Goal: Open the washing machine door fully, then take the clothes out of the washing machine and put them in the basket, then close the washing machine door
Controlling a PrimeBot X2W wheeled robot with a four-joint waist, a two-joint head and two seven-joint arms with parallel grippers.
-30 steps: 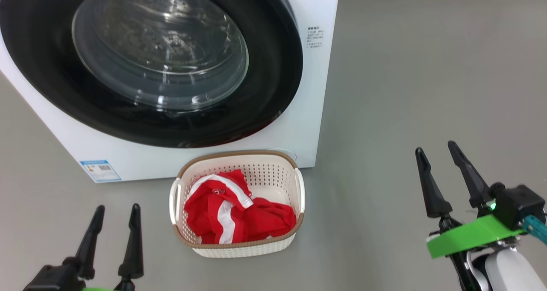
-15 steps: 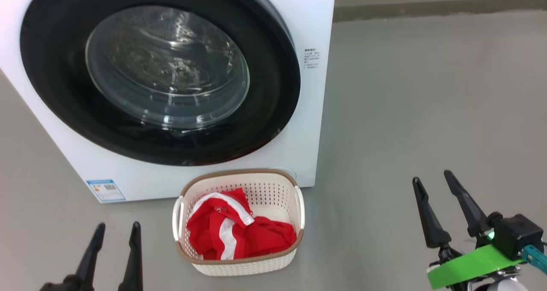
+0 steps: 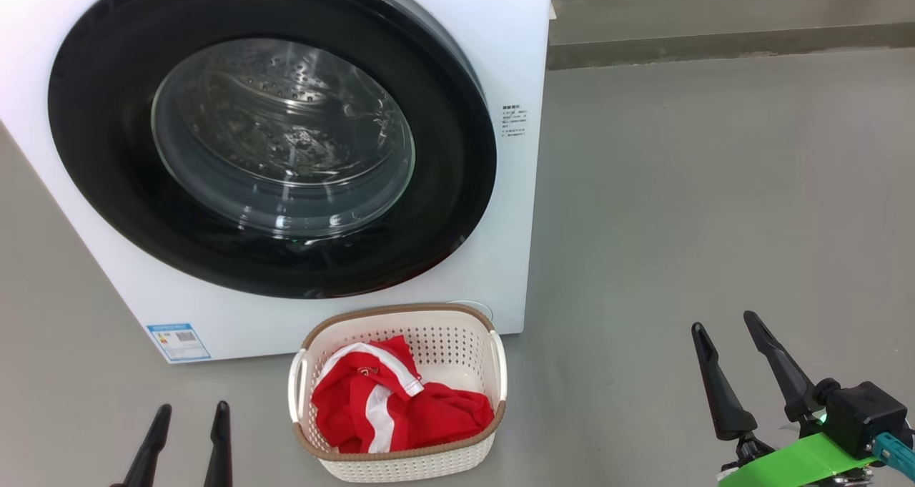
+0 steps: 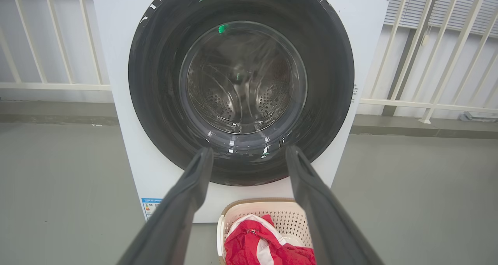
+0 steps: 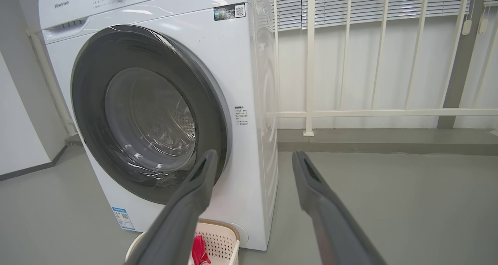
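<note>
Red fabric with white stripes and trim, the clothes [image 3: 400, 412] lie crumpled in one soft heap inside the basket [image 3: 429, 465]. How many garments make up the heap cannot be told. There is one basket, of cream-white perforated plastic with a brown woven-look rim and two side handles. It stands on the grey floor [image 3: 715, 187] just in front of the washing machine [image 3: 515, 58], below the lower right of the washing machine door [image 3: 457, 187].

The one machine is a big white box with a small blue label [image 3: 179, 340] at its lower left corner and a printed label to the right of the door. The single door has a wide glossy black rim around a bulging clear glass window [image 3: 282, 136]. It sits shut, flush against the front, and the perforated steel drum shows through the glass with nothing red in it.

There are two end effectors, each with two long dark fingers. The left end effector [image 3: 194, 407] hangs near, to the left of the basket. The right end effector [image 3: 723, 321] hangs well to the right over bare floor. Both have their fingers spread apart and hold nothing. A white railing [image 5: 350, 62] runs behind the machine on the far side.
</note>
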